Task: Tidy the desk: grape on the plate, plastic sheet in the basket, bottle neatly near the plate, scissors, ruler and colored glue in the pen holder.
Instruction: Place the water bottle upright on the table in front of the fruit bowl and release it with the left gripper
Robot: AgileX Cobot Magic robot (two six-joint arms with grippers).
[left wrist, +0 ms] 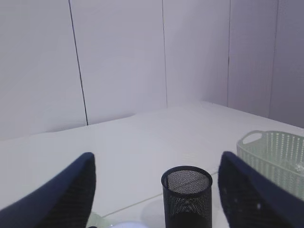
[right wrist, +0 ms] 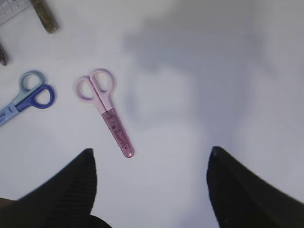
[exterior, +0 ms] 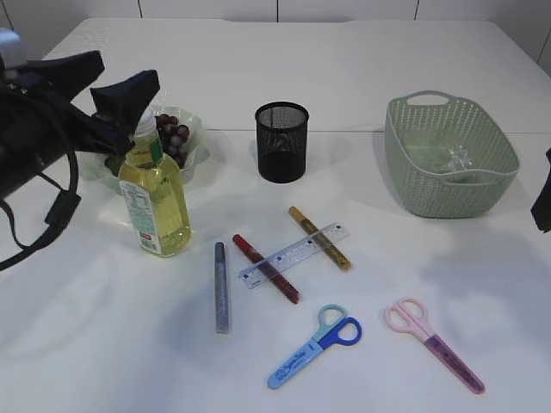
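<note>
Two pincers are wide apart and hold nothing, so look at where each one sits. Your left pincer (exterior: pixel 129 95) hangs just above the cap of the tall clear plastic bottle of yellow liquid (exterior: pixel 155 198), which stands upright on the white table (exterior: pixel 430 284) right beside the clear plate (exterior: pixel 191 129) with the dark grapes (exterior: pixel 172 133) already on it. That looks like the bottle is in its neat spot, but you cannot tell if the pincer touches the cap. The crinkly clear plastic sheet (exterior: pixel 456 162) lies inside the pale green woven basket (exterior: pixel 495 138), so that job looks done too. The black mesh pen holder (exterior: pixel 281 142) looks empty. Near the front of the table lie the clear ruler (exterior: pixel 294 254) across the red glue stick (exterior: pixel 265 268) and gold glue stick (exterior: pixel 319 237), the silver glue stick (exterior: pixel 221 286), and the blue scissors (exterior: pixel 314 346). Your right pincer (right wrist: pixel 152 183) hovers over the table with the pink scissors (right wrist: pixel 105 109) a bit ahead and to its left, so they seem the closest thing to pick up.
</note>
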